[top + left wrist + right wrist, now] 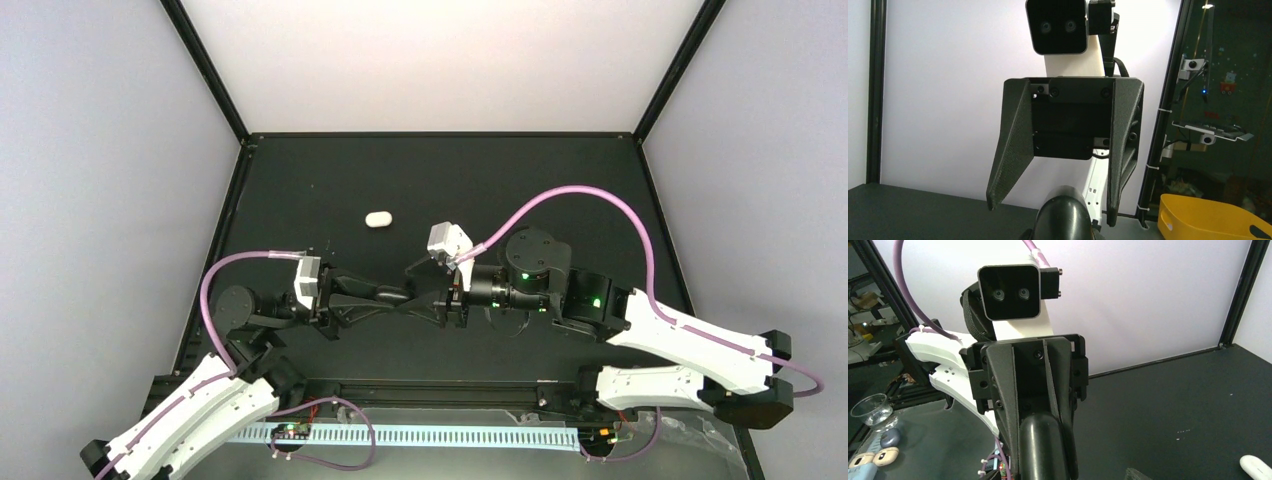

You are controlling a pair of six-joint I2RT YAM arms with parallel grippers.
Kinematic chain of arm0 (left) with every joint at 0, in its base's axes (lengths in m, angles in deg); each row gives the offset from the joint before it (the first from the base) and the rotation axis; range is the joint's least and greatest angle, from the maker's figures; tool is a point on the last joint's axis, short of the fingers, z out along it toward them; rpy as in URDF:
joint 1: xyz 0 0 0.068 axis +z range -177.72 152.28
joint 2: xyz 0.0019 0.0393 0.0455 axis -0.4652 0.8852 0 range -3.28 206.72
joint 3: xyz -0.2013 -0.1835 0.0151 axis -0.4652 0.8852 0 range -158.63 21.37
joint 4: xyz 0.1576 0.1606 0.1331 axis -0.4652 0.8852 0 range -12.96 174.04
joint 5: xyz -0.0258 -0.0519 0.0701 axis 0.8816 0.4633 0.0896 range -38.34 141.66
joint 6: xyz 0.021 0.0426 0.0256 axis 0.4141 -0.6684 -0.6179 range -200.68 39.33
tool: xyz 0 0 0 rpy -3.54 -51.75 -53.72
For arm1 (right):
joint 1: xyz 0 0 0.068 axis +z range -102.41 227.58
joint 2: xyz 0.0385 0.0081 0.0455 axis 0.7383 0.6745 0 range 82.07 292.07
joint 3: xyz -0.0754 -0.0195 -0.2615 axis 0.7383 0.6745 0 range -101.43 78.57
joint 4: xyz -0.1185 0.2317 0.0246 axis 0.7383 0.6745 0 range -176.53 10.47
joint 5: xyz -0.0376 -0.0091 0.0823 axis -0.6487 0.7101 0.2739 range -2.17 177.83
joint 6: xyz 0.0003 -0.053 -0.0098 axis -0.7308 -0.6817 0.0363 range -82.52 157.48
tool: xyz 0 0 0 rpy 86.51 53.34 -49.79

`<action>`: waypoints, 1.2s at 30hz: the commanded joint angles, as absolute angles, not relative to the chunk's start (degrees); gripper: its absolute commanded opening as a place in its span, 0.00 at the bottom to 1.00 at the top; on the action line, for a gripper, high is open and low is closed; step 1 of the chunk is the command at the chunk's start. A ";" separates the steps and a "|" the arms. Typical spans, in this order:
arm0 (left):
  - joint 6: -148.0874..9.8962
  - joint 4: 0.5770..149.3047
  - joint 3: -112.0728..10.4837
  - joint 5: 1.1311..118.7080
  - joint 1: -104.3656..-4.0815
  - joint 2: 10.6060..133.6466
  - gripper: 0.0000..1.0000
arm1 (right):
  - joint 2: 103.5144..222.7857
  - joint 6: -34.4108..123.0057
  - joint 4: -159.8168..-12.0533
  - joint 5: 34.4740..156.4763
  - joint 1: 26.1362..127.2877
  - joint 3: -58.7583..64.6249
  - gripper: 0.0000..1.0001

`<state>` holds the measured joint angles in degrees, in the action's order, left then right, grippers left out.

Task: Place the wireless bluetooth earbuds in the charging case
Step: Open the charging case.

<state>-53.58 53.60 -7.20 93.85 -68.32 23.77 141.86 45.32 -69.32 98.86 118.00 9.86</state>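
Left gripper (400, 296) directly before right gripper (422, 290)

I counted two arms and two end effectors of mine, the left end effector (1040, 412) and the right end effector (1052, 210). Each wrist carried one camera, so two in all. There were two cases: one white case (378, 219) on the bench (560, 180) and one black case (395, 296). Two purple cables (590, 192) ran to my arms. Beyond the bench stood one yellow bin (1208, 220), one glass cup (870, 411), two beige ovals (885, 456) and one grey oval (890, 437).
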 commanded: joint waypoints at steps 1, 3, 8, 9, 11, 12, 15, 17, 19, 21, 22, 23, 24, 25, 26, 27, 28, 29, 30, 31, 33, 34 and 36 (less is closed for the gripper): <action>-53.42 52.26 -7.18 93.49 -68.69 22.69 0.02 | 142.09 45.78 -69.05 97.64 118.14 8.36 0.64; -53.43 52.39 -7.15 93.69 -68.69 22.54 0.01 | 141.90 45.91 -69.03 95.92 118.14 8.34 0.63; -54.18 52.78 -6.63 94.56 -68.71 21.68 0.01 | 141.85 46.65 -68.95 92.69 118.16 8.16 0.61; -54.24 52.86 -6.54 94.67 -68.72 21.60 0.02 | 141.78 46.77 -69.03 92.17 118.16 8.20 0.61; -54.36 52.92 -6.40 94.79 -68.71 21.43 0.02 | 141.59 47.14 -69.15 91.05 118.16 8.29 0.61; -54.41 53.07 -6.37 94.75 -68.72 21.36 0.02 | 141.51 47.27 -69.27 90.64 118.16 8.31 0.61; -54.59 53.29 -6.31 94.79 -68.74 21.25 0.02 | 141.24 47.79 -69.56 89.19 118.14 8.35 0.60; -54.67 53.47 -6.23 94.73 -68.75 21.15 0.02 | 140.94 48.07 -69.85 88.33 118.14 8.47 0.60; -54.88 53.78 -6.23 94.81 -68.70 20.93 0.02 | 140.80 48.29 -70.01 87.97 118.16 8.44 0.60; -54.99 54.05 -6.22 94.64 -68.70 20.85 0.02 | 140.73 48.45 -70.06 87.99 118.15 8.43 0.60; -55.02 54.24 -6.22 94.49 -68.72 20.73 0.02 | 140.58 48.59 -70.16 87.88 118.16 8.50 0.60; -55.03 54.40 -6.22 94.41 -68.76 20.69 0.02 | 140.41 48.68 -70.20 87.65 118.16 8.58 0.60; -55.13 54.49 -6.18 94.31 -68.69 20.54 0.02 | 140.26 48.80 -70.22 87.49 118.13 8.68 0.60; -55.13 54.70 -6.14 94.12 -68.70 20.48 0.02 | 140.13 48.86 -70.19 87.35 118.09 8.71 0.60; -55.21 54.80 -6.06 93.89 -68.73 20.27 0.01 | 139.88 48.95 -70.25 87.31 118.15 8.82 0.60; -55.20 54.80 -5.93 93.81 -68.69 20.15 0.02 | 139.63 49.03 -70.27 87.14 118.16 8.82 0.60; -55.09 54.81 -5.83 93.76 -68.68 20.00 0.02 | 139.27 49.11 -70.27 86.92 118.14 8.94 0.60; -55.12 54.96 -5.79 93.65 -68.74 19.97 0.01 | 139.17 49.16 -70.19 86.92 118.11 8.96 0.60; -55.15 55.17 -5.78 93.51 -68.69 19.86 0.02 | 138.89 49.17 -70.18 87.20 118.09 8.91 0.60; -55.08 55.30 -5.71 93.45 -68.73 19.78 0.02 | 138.72 49.17 -70.18 87.60 118.15 9.00 0.60; -55.04 55.55 -5.54 93.24 -68.72 19.54 0.02 | 138.38 49.23 -70.43 88.54 118.16 9.23 0.60; -55.01 55.66 -5.48 93.10 -68.73 19.37 0.02 | 138.11 49.26 -70.66 89.21 118.12 9.34 0.61; -54.88 55.85 -5.27 92.80 -68.71 19.02 0.01 | 137.93 49.33 -70.89 90.52 118.16 9.46 0.61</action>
